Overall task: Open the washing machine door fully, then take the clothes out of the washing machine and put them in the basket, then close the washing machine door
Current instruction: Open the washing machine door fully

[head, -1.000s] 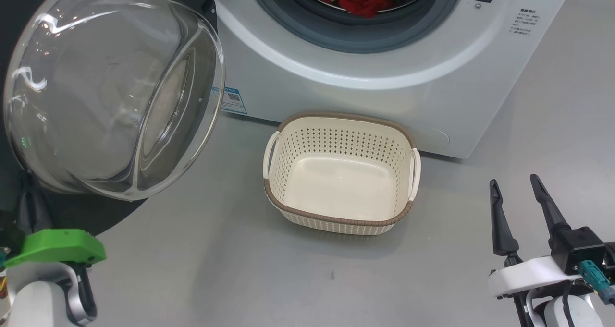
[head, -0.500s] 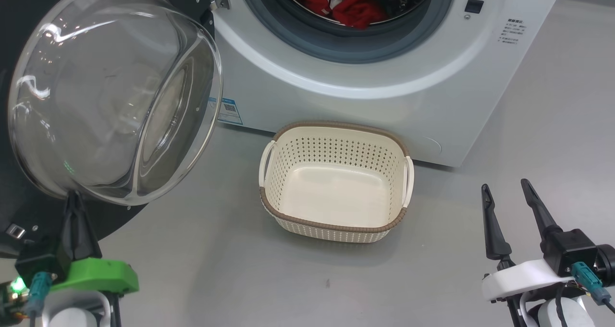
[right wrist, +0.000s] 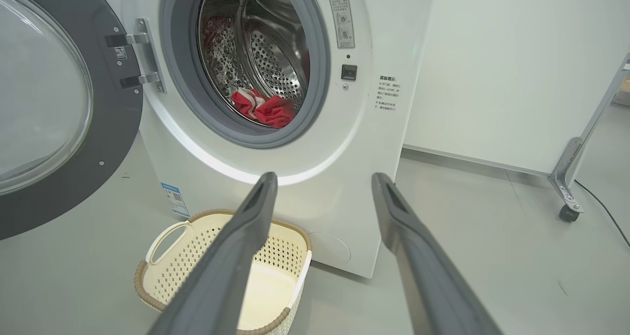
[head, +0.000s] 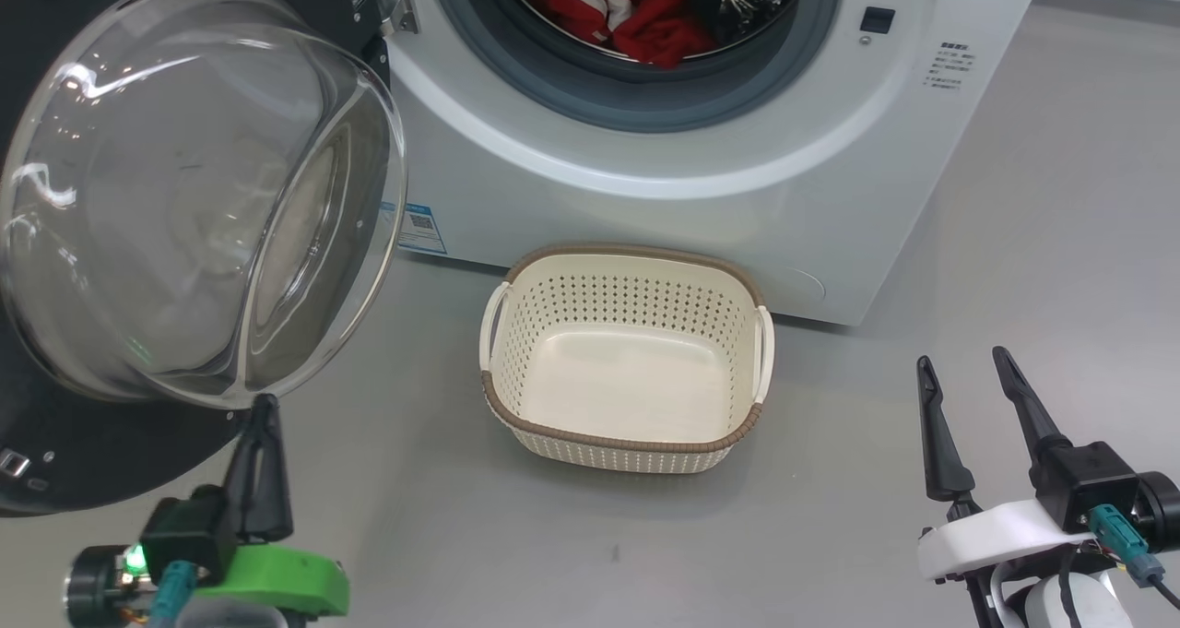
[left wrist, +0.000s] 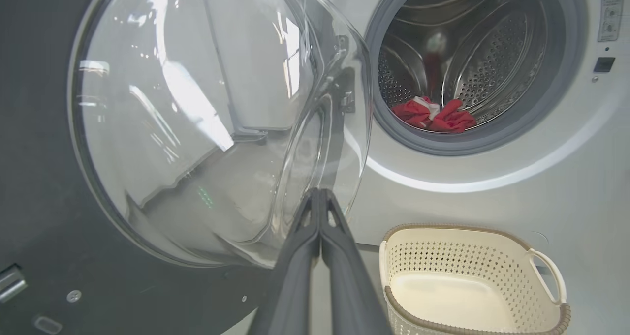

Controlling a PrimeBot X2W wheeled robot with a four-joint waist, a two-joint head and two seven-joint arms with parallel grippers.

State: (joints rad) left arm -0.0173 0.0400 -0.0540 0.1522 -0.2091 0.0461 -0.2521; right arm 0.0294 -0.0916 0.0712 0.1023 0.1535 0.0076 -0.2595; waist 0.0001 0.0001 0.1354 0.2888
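Clothes (head: 636, 19), bright red fabric heap with white trim, spread sideways, low at front of steel drum (left wrist: 492, 45): ahead, up-left of right end effector (head: 961, 359), fingers apart, empty, likely clearer path. Left end effector (head: 265, 405) pressed together, empty, just beside open black glass-bowled door (head: 83, 471).

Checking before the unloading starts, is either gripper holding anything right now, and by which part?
Nothing is held. The left gripper is shut, fingers together with nothing between them; the right gripper is open and empty.
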